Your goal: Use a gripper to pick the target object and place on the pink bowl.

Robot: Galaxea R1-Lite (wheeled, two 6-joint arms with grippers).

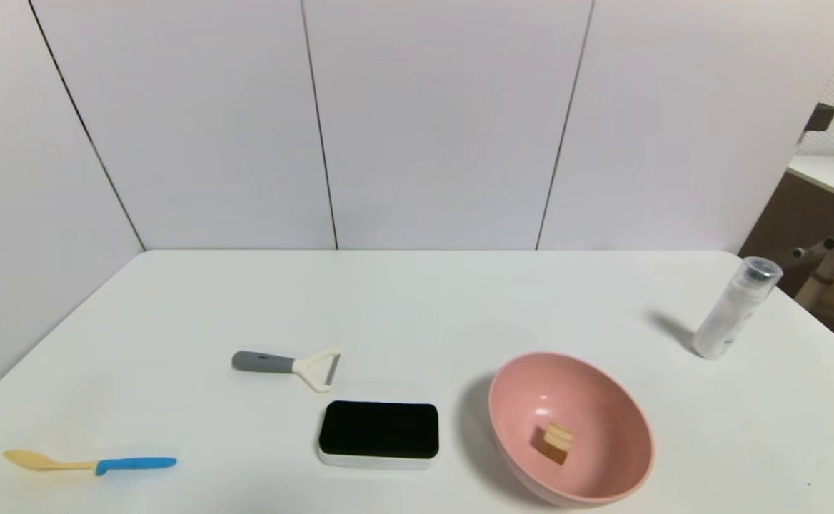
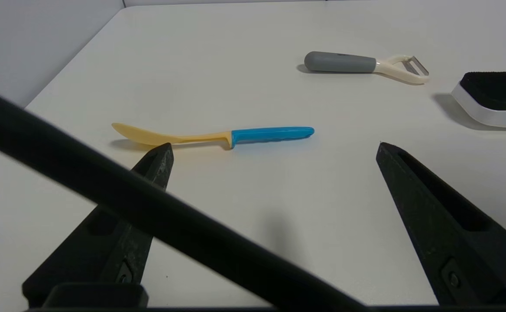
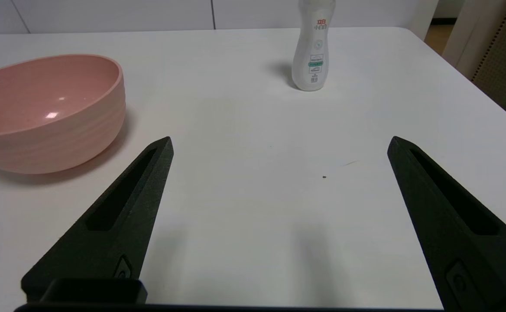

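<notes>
The small light-brown wooden cube, the target object (image 1: 555,442), lies inside the pink bowl (image 1: 624,414) at the front right of the table. Neither gripper shows in the head view. In the left wrist view my left gripper (image 2: 274,146) hovers low over the table's left front with its fingers wide apart and nothing between them. My right gripper (image 3: 279,141) is open and empty too, over bare table to the right of the pink bowl (image 3: 53,125). From the right wrist the cube is hidden by the bowl's wall.
A black-topped white block (image 1: 379,433) sits just left of the bowl. A grey-handled peeler (image 1: 285,364) lies behind it. A yellow spoon with a blue handle (image 1: 88,462) rests at the front left. A white bottle (image 1: 735,308) stands at the far right. A black cable (image 2: 149,216) crosses the left wrist view.
</notes>
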